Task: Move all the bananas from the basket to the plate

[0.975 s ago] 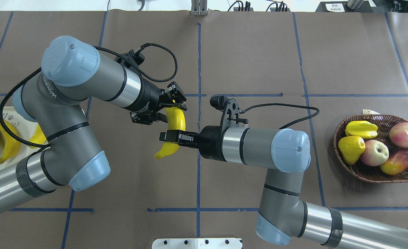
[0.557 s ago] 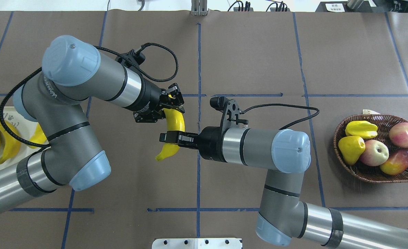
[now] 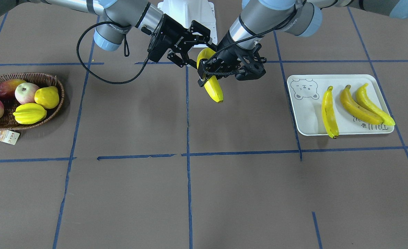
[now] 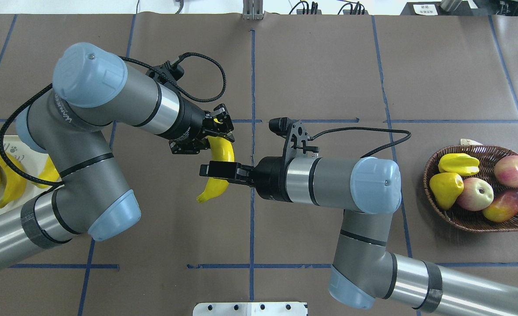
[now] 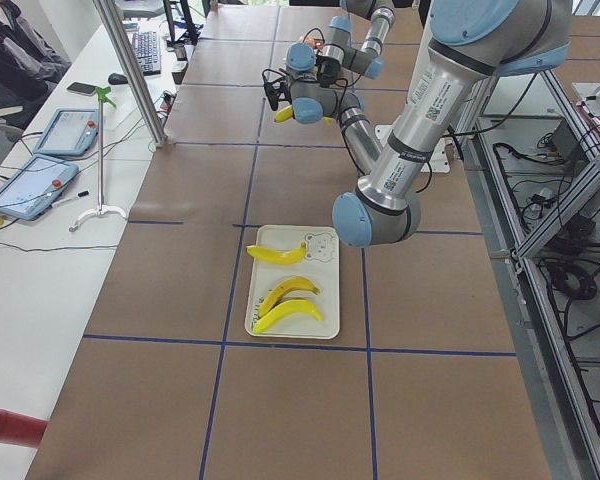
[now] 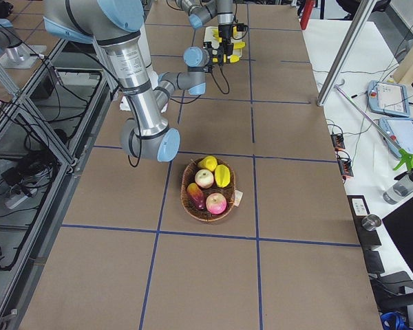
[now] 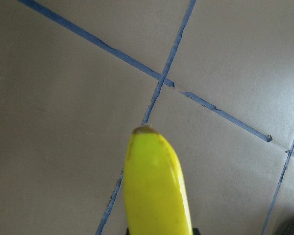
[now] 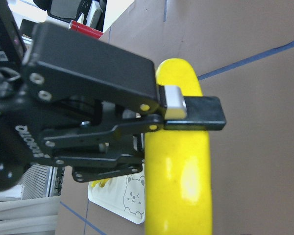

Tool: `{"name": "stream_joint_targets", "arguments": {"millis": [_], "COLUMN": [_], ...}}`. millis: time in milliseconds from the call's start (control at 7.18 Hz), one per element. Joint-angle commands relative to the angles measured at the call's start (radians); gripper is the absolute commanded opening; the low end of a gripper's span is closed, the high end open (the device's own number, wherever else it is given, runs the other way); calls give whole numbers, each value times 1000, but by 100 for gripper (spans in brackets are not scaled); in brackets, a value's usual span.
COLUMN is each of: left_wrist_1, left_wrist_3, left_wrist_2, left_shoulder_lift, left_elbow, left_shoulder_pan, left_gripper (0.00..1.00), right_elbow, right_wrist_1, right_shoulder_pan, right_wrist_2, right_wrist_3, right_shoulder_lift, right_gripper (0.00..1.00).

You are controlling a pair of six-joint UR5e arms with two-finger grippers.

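Held banana: a long curved glossy yellow banana hangs tilted in the air, free end downward. It is over the middle of the brown paper-covered table, which is marked with a blue tape grid.
Left gripper: the black two-finger left gripper is clamped on the banana's middle. The right wrist view shows a finger pad pressed flat against the peel.
Right gripper: the black two-finger right gripper straddles the banana's upper end. In the front-facing view its fingers stand spread apart.
Plate: a flat rectangular off-white tray with grey bear print sits on the robot's left. Three more yellow bananas lie on it side by side.
Basket: a shallow oval dark-brown wicker basket sits on the robot's right, well apart from the tray. It holds a ridged yellow starfruit, a smooth yellow fruit and three red-blushed fruits.
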Motion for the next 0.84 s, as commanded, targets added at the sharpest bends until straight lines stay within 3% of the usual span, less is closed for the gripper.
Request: {"name": "stream_joint_targets", "arguments": {"millis": [0, 418, 697], "left_wrist_1": [10, 104, 258], "left_wrist_3": [1, 13, 74], "left_wrist_2": [2, 17, 56], "left_shoulder_lift": [5, 37, 61], "left_elbow": [0, -3, -24], "left_shoulder_pan": [1, -7, -8], "left_gripper": [0, 0, 0], "right_elbow": [102, 164, 181], "right_wrist_1": [-153, -231, -233], "right_shoulder_pan": [77, 260, 334], "right_wrist_2": [157, 394, 475], "right_wrist_3": [-1, -9, -88], "right_shoulder_lift": [-20, -136, -253], "right_gripper": [100, 100, 100]}}
